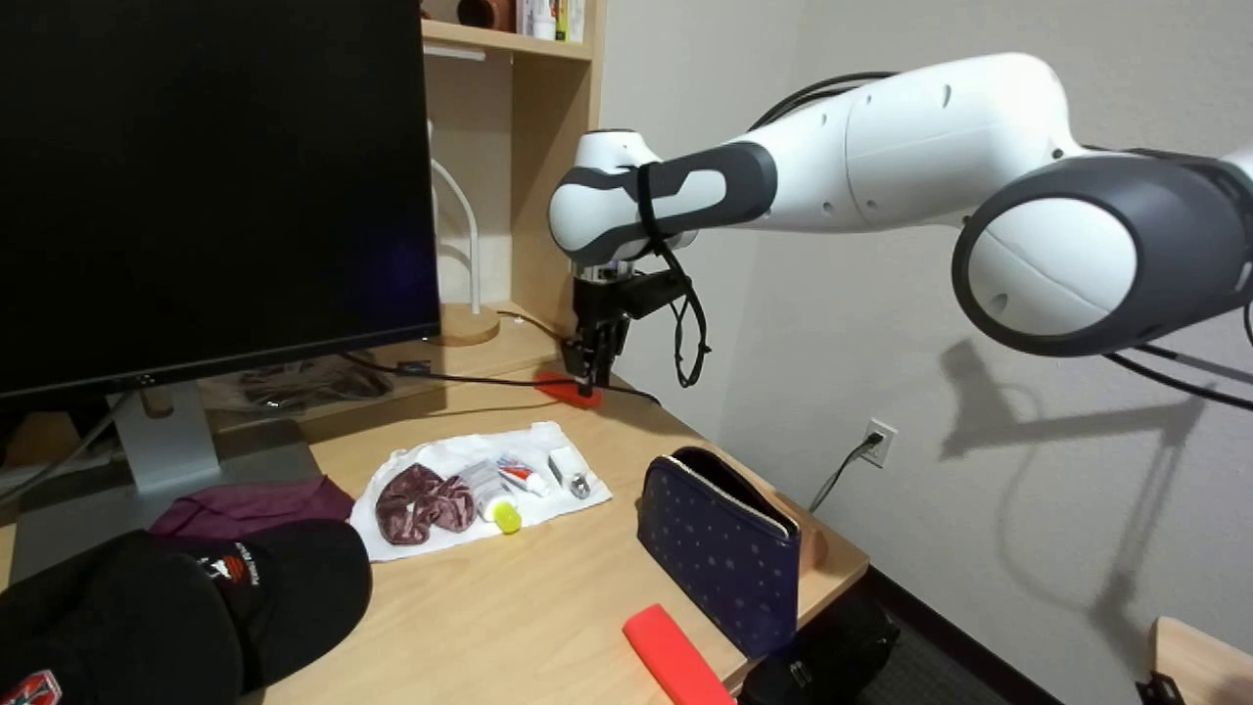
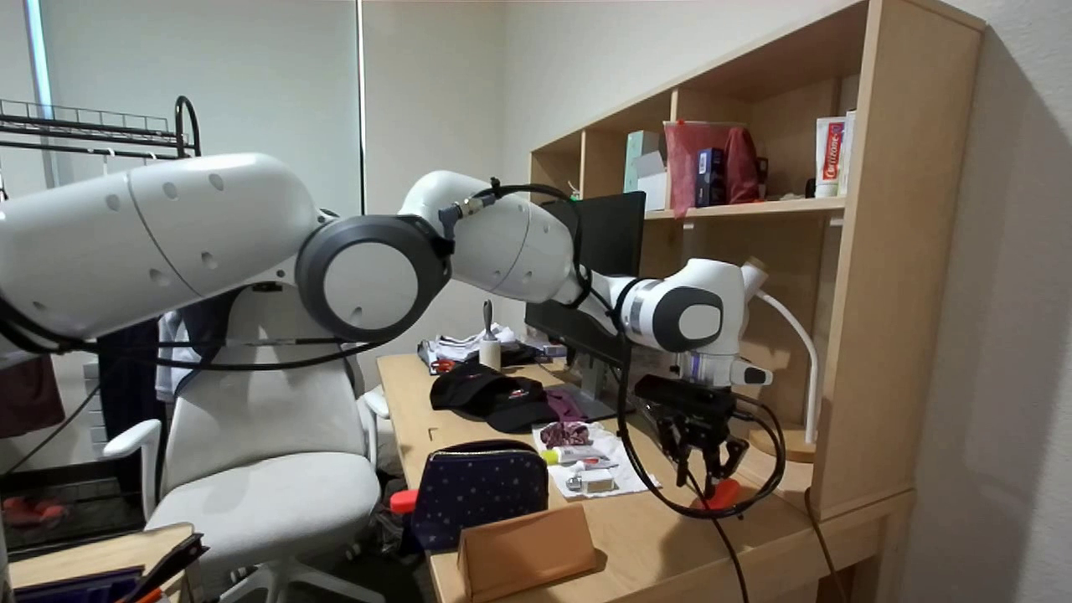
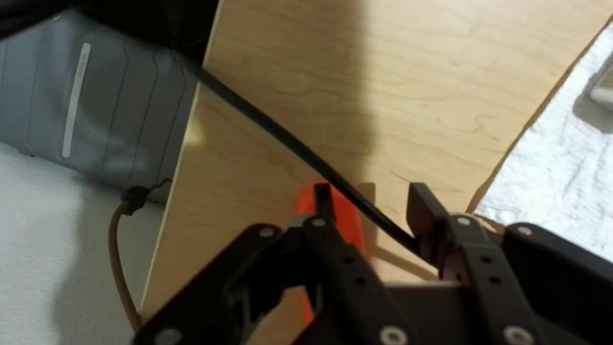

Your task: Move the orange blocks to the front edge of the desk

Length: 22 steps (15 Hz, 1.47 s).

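Two orange blocks lie on the tan desk (image 1: 489,627). The far orange block (image 1: 562,393) is near the shelf; it also shows in an exterior view (image 2: 725,492) and, partly hidden by a finger, in the wrist view (image 3: 347,220). The near orange block (image 1: 675,658) lies by the desk's near edge, cut off by the frame; in an exterior view (image 2: 403,502) the pouch hides most of it. My gripper (image 3: 371,201) is open above the far block. One finger overlaps the block; the other is beside it. Whether a fingertip touches it, I cannot tell.
A black cable (image 3: 297,143) runs between the fingers, across the block. A white plate-like sheet (image 1: 411,543) holds a scrunchie and tubes. A dark blue pouch (image 1: 719,548) and brown case (image 2: 528,553) stand near the edge. Caps (image 1: 303,587), the monitor (image 1: 215,196) and lamp (image 1: 470,323) are around.
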{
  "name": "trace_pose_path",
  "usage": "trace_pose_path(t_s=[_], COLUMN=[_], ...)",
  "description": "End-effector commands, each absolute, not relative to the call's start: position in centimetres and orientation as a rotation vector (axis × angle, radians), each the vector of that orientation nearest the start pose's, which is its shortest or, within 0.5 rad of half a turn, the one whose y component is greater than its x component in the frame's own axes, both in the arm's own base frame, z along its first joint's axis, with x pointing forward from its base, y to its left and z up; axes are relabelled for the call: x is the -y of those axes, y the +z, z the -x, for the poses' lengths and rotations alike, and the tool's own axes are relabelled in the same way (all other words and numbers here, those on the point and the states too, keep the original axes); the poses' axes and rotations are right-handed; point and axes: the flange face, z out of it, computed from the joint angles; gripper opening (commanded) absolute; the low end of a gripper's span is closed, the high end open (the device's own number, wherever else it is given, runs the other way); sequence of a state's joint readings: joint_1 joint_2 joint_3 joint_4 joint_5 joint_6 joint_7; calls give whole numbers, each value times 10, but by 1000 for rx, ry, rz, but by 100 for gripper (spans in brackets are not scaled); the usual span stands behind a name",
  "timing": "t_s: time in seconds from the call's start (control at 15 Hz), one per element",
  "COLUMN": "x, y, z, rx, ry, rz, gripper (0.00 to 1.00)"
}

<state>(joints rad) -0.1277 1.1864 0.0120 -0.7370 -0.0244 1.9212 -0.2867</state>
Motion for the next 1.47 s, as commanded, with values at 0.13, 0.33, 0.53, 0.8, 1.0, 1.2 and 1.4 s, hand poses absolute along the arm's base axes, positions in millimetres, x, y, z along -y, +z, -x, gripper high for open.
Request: trace_pose_path(t_s=[0.13,0.33,0.53,0.8,1.0,1.2,1.4], x=[97,100,105,111,110,105,101], y=[219,220,228,231,224,208,196], z=[-797,-798,-801,-804,-805,-807,-809], rx=[247,241,201,149,155,194,203], ry=[4,-11,-57,-99,-106,-133,-154], rz=[3127,3124,3123,3159,3166,3162,3163], gripper=[88,100,100,100,100,100,100])
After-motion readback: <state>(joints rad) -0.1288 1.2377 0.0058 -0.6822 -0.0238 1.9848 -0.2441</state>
